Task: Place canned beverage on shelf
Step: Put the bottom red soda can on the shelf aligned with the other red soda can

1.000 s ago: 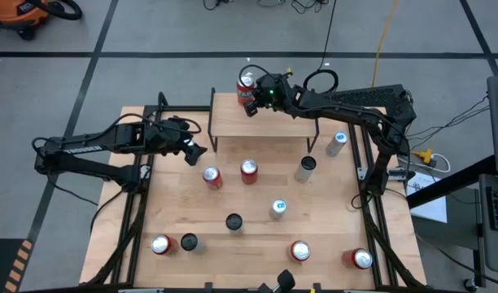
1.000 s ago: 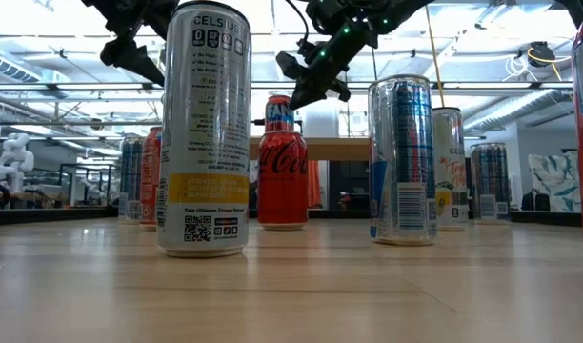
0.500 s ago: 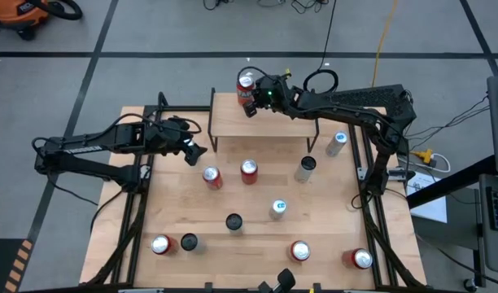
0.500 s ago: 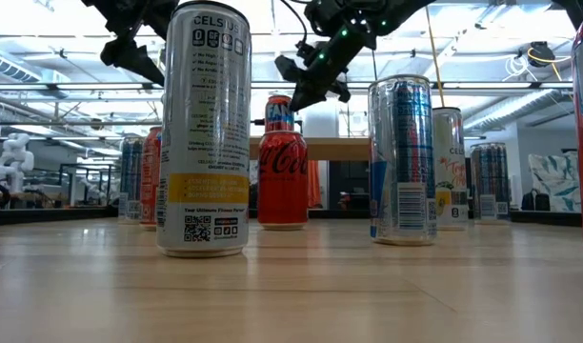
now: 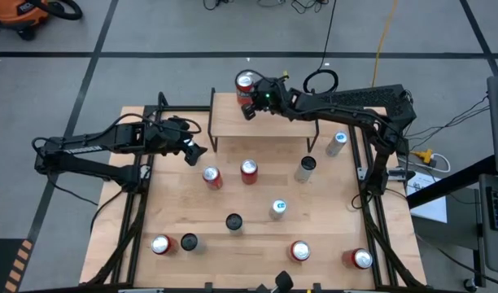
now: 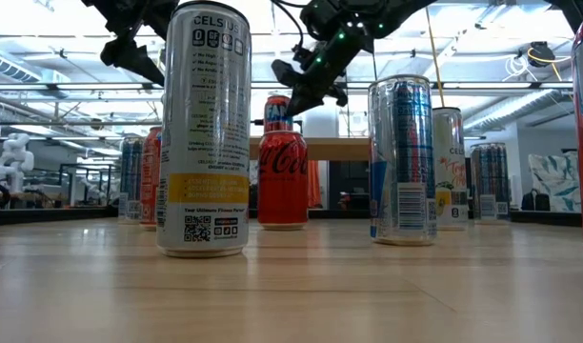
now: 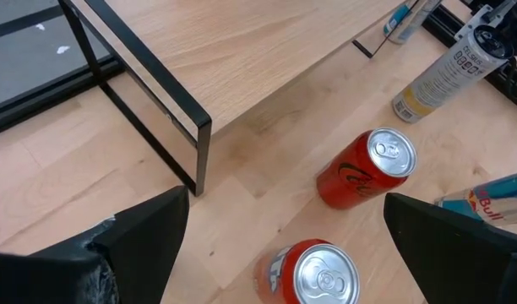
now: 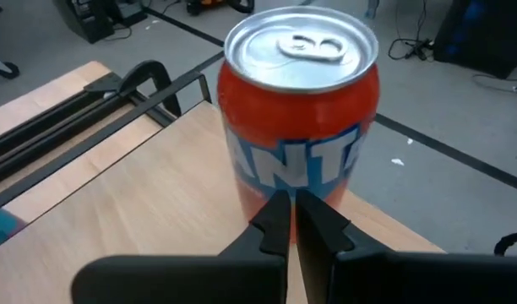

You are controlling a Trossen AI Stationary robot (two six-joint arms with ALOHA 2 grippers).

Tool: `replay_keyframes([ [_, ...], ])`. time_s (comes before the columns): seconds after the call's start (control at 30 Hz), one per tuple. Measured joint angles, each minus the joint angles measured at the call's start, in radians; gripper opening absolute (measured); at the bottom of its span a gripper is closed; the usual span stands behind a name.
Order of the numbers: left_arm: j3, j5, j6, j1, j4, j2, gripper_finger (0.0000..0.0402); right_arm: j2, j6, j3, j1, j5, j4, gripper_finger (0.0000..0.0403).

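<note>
Right wrist view: an orange Fanta can stands upright at the far edge of the shelf, silver lid up.
Fanta can, from above: it sits left of the middle of the shelf's far edge, at the brink.
Right gripper: the right gripper hangs over the shelf top just beside the can, fingers pressed together and holding nothing; whether the tips touch the can cannot be told.
Left gripper: the left gripper waits past the shelf's left end, above the table, jaws spread wide and empty.
Table: other cans stand scattered on it in front of the shelf, a red Coca-Cola can among them.
</note>
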Motion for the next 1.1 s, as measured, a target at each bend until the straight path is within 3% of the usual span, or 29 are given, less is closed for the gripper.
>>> replay_keyframes([
  [0.13,0.000,0.001,-0.001,0.000,0.000,0.000,0.0400,-0.013,-0.001,0.000,0.000,-0.049,-0.057,0.0000],
  [0.3,0.000,0.027,-0.008,-0.003,-0.001,0.000,0.0400,-0.109,0.010,0.001,0.014,-0.196,-0.240,0.0000],
  [0.47,0.000,0.031,-0.008,-0.021,0.000,0.000,0.0400,-0.204,0.033,0.001,0.078,-0.259,-0.400,0.0000],
  [0.8,0.000,0.131,-0.008,-0.061,0.000,0.000,0.0400,-0.362,0.229,0.001,0.289,-0.263,-0.586,0.0000],
  [1.1,0.000,0.156,-0.075,-0.119,0.000,0.000,0.0400,-0.453,0.376,0.001,0.501,-0.266,-0.795,0.0000],
])
